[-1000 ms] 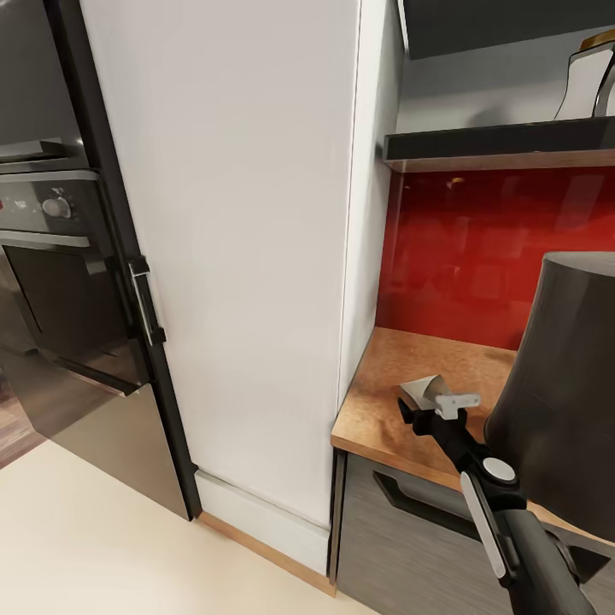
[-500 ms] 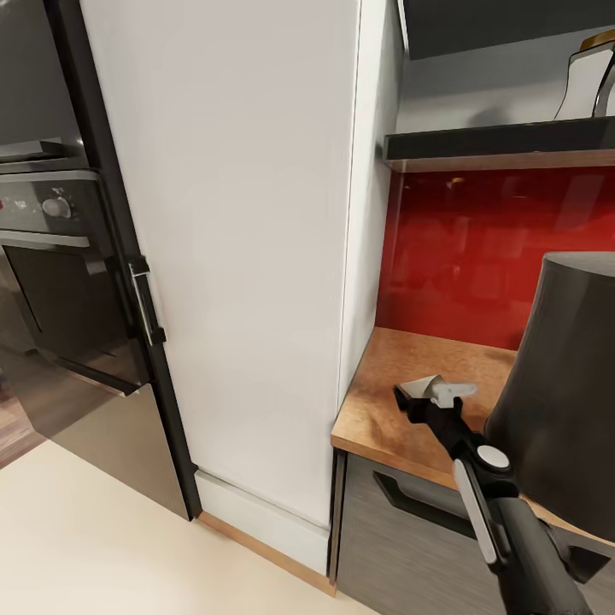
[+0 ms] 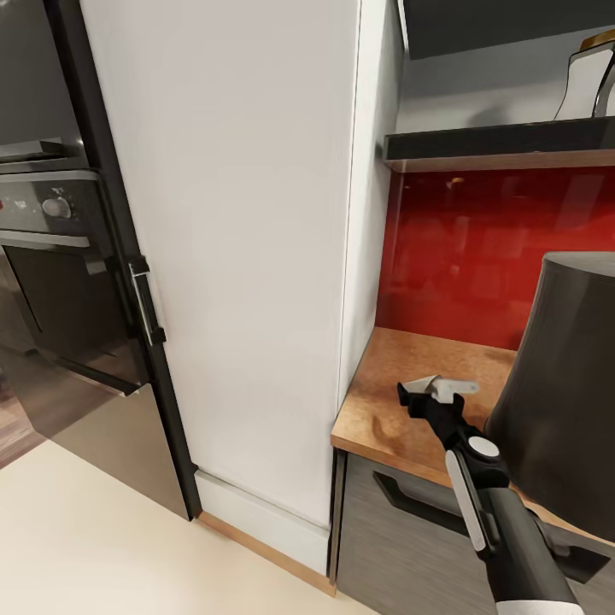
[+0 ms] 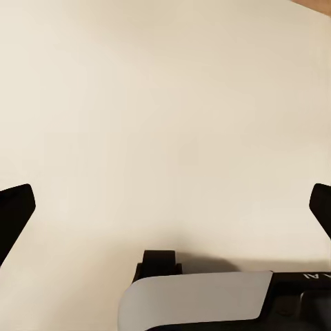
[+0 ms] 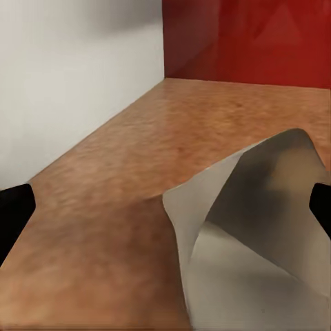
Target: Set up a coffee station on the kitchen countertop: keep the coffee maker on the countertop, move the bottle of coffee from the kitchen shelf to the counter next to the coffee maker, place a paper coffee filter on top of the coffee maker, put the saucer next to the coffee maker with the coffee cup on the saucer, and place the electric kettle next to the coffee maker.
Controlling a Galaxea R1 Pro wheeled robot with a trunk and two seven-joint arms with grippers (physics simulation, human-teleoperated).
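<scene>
A pale grey paper coffee filter [image 3: 424,383] lies crumpled on the wooden countertop [image 3: 380,418], close to its left end. My right gripper [image 3: 434,393] is right at it and open; in the right wrist view the filter [image 5: 262,234] lies between the two black fingertips [image 5: 14,214], which stand wide apart. The big dark cone-shaped coffee maker [image 3: 559,401] stands just right of the gripper. My left gripper [image 4: 165,207] is open over beige floor with nothing in it.
A tall white cabinet [image 3: 248,239] walls off the counter's left end. Behind is a red backsplash [image 3: 478,248] under a dark shelf [image 3: 495,141] carrying a white vessel [image 3: 589,81]. A black oven [image 3: 60,256] is at far left, and drawers [image 3: 401,530] sit below the counter.
My right arm has slid a little to the left and turned at the wrist, so the gripper now covers more of the filter. The camera has not moved.
</scene>
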